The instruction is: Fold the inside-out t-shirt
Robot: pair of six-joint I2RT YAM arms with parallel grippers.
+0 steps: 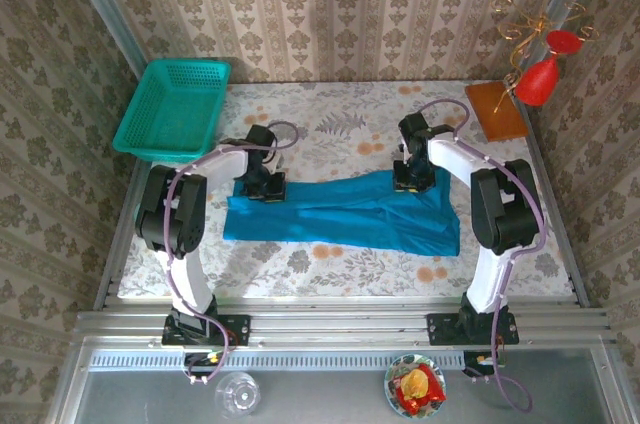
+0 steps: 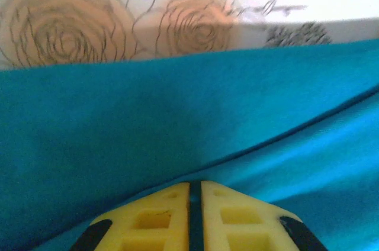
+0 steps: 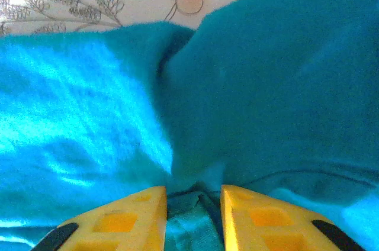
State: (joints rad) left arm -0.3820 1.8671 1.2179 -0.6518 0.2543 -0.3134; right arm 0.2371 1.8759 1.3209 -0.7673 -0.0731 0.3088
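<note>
The inside-out t-shirt (image 1: pixel 340 214) lies as a long blue-teal band across the middle of the flowered table (image 1: pixel 330 129). My left gripper (image 1: pixel 265 187) sits on its back left corner. In the left wrist view the yellow fingers (image 2: pixel 160 215) are pressed almost together with a thin strip of the t-shirt (image 2: pixel 148 121) pinched at the left gripper (image 2: pixel 195 184). My right gripper (image 1: pixel 412 180) rests on the shirt's back right edge. Its yellow fingers (image 3: pixel 130 215) stand a little apart, and the right gripper (image 3: pixel 193 190) has a bunched fold of the t-shirt (image 3: pixel 266 85) packed between them.
A teal mesh basket (image 1: pixel 172 109) stands at the table's back left corner. At the back right are a brown board (image 1: pixel 495 109) and a red ornament (image 1: pixel 540 79). A glass (image 1: pixel 237 394) and a plate of snacks (image 1: pixel 415 387) sit on the near shelf below the arm bases.
</note>
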